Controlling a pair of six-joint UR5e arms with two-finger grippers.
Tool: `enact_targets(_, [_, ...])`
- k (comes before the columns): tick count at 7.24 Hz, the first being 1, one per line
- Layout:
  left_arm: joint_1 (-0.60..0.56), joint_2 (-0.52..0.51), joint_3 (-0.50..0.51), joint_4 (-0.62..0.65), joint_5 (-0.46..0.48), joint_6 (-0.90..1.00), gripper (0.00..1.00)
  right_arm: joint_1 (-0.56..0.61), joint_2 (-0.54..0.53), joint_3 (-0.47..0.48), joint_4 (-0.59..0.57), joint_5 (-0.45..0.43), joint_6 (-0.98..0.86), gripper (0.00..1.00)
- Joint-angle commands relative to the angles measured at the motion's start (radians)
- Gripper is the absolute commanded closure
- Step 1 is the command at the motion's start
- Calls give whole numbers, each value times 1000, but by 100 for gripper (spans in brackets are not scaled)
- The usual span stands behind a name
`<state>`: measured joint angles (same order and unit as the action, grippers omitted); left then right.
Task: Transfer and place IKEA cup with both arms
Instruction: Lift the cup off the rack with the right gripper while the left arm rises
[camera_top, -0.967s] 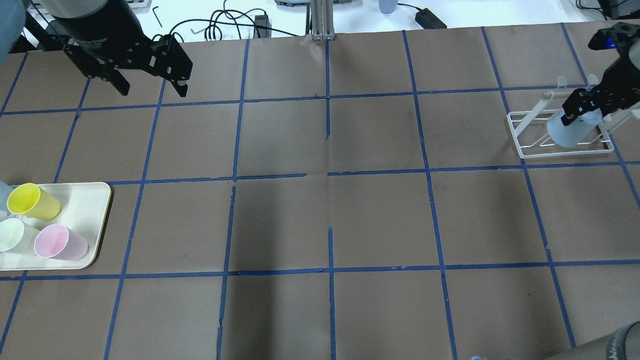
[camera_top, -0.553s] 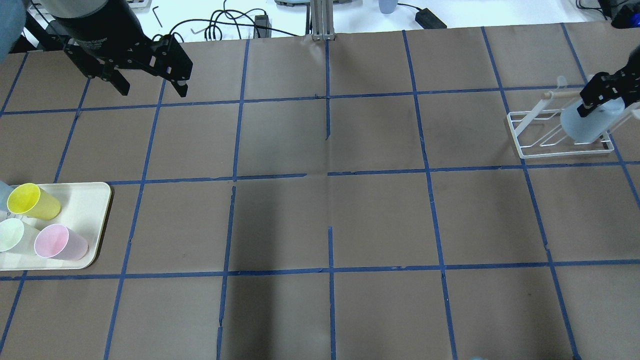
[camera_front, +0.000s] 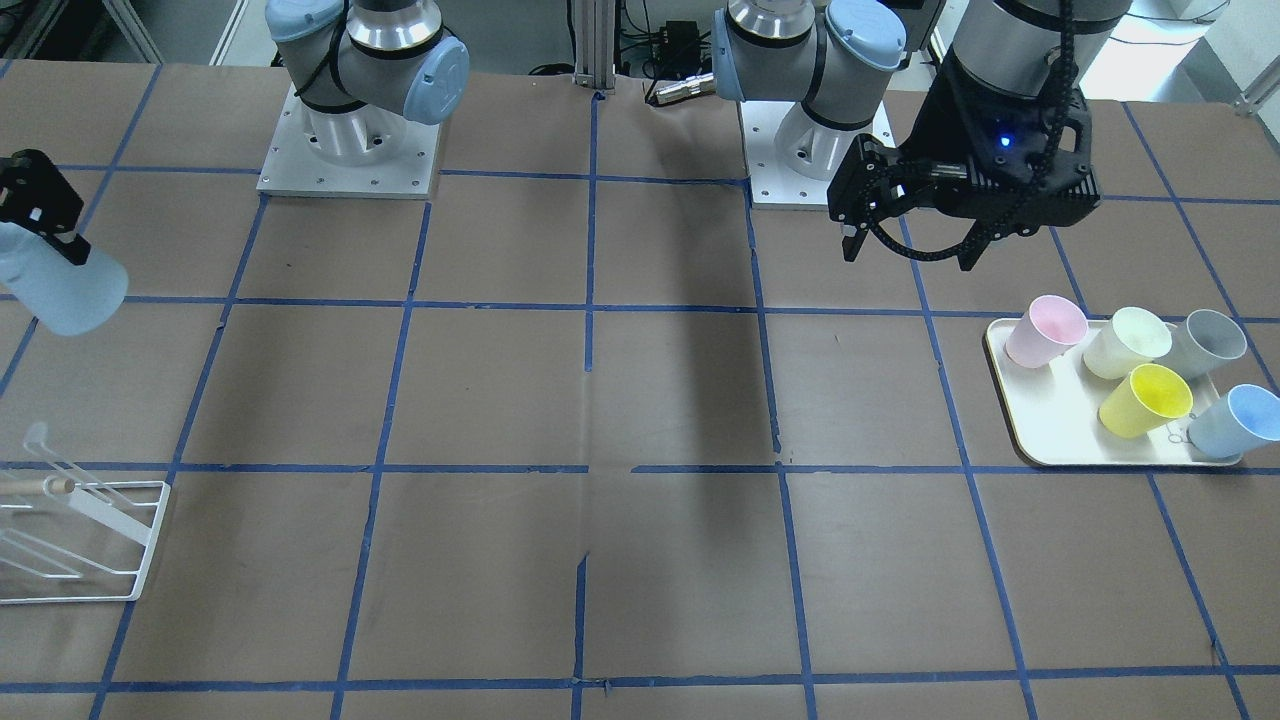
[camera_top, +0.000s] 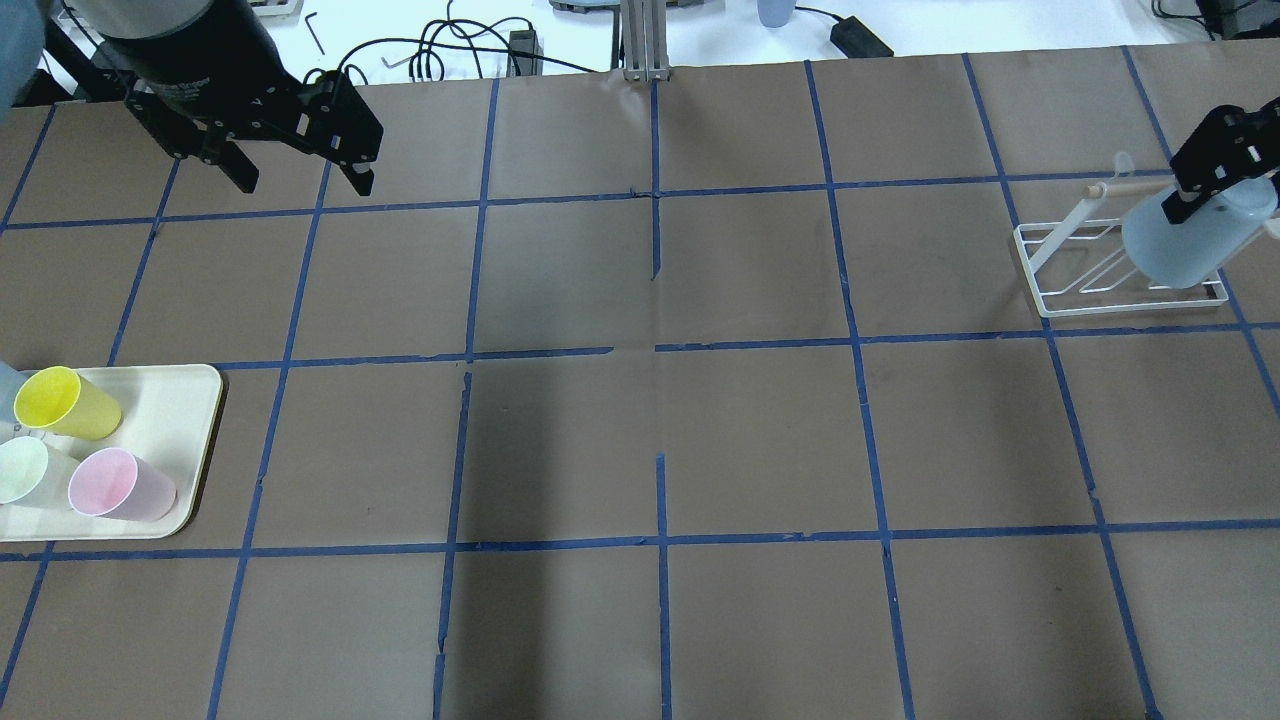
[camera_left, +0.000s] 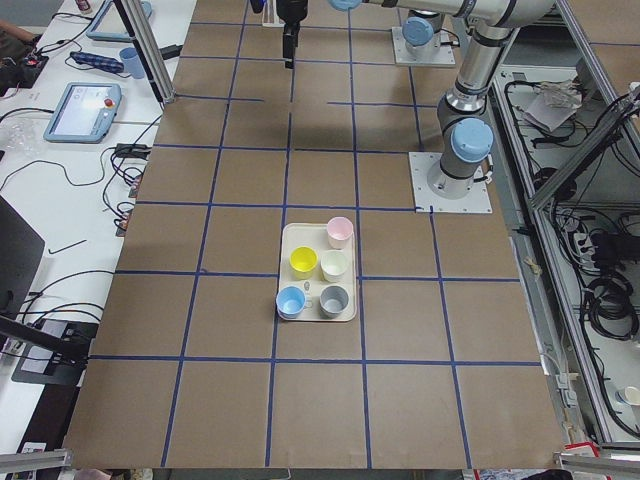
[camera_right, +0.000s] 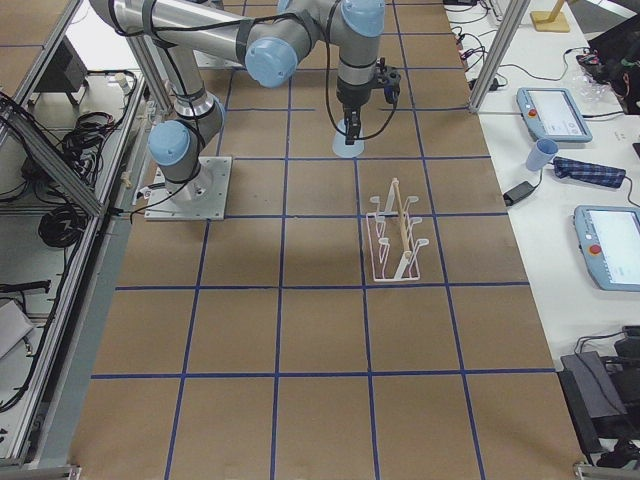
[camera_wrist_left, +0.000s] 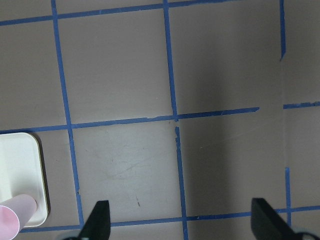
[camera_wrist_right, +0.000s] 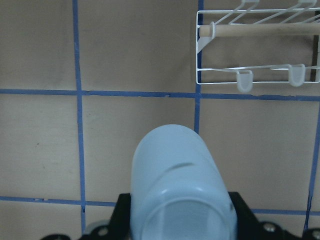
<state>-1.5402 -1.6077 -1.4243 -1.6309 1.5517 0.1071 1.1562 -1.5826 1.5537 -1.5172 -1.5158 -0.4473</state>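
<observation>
My right gripper (camera_top: 1213, 192) is shut on the pale sky-blue IKEA cup (camera_top: 1188, 245) and holds it in the air at the table's right end, beside the white wire rack (camera_top: 1100, 292). In the front view the cup (camera_front: 62, 285) hangs from the gripper (camera_front: 42, 228), on the robot's side of the rack (camera_front: 85, 590). The right wrist view shows the cup (camera_wrist_right: 180, 185) between the fingers, with the rack (camera_wrist_right: 250, 82) ahead. My left gripper (camera_top: 303, 182) is open and empty, high over the far left of the table; it also shows in the front view (camera_front: 908, 256).
A cream tray (camera_top: 195, 400) at the left end holds yellow (camera_front: 1145, 400), pink (camera_front: 1045, 330), pale green (camera_front: 1128, 342), grey (camera_front: 1208, 345) and another blue cup (camera_front: 1238, 420). Brown paper with a blue tape grid covers the table. Cables lie beyond the far edge.
My right gripper has carried the cup up and to the right, from low over the rack's base to higher beside it. The left gripper has barely moved.
</observation>
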Motion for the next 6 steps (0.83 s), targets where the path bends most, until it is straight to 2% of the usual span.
enact_targets(1, [92,18,-11,-7,-172,64,0,145,-8,0,9,34,125,55])
enact_targets(3, [130,31,-57,-7,-307,108,0,258,-25,0,21,135,318,54])
enact_targets(5, [224,37,-140,-12,-514,175,0,304,-28,0,95,369,428,54])
enact_targets(6, [247,37,-221,0,-636,189,0,304,-27,0,162,476,438,54])
